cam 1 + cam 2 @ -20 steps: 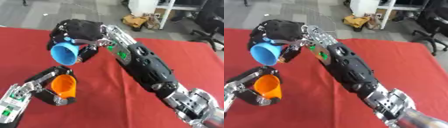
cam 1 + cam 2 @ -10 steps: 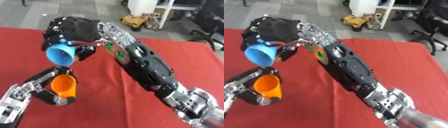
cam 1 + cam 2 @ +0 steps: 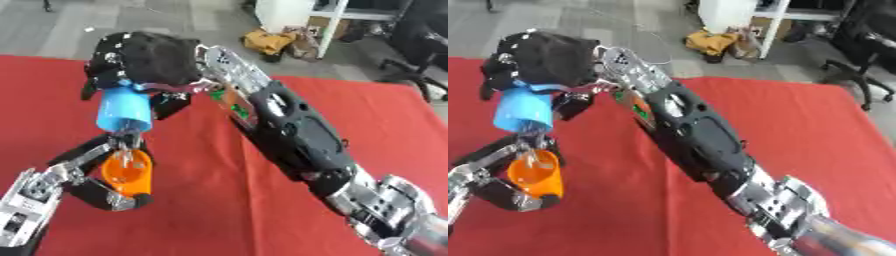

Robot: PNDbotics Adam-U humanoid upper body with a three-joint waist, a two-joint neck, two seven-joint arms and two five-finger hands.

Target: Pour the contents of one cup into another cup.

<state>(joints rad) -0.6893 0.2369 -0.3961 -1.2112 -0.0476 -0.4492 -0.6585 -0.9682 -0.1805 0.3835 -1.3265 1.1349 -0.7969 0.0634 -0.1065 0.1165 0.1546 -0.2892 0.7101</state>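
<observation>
My right hand [image 3: 149,62] is shut on a blue cup [image 3: 125,110], which is tipped mouth down directly over an orange cup [image 3: 128,174]. My left hand [image 3: 92,167] is shut on the orange cup, holding it upright just above the red table [image 3: 201,210] at the lower left. The blue cup's rim hangs right above the orange cup's mouth. Something small and pale shows between the two cups and inside the orange one [image 3: 534,165]; I cannot make out what it is.
My long black right arm [image 3: 289,135] crosses the table from the lower right to the upper left. Beyond the table's far edge are a grey floor, a white cabinet [image 3: 293,15], a yellow bag [image 3: 262,40] and an office chair [image 3: 864,55].
My right hand has tipped the blue cup more fully mouth-down, still over the orange cup. The left hand and orange cup have stayed about where they were.
</observation>
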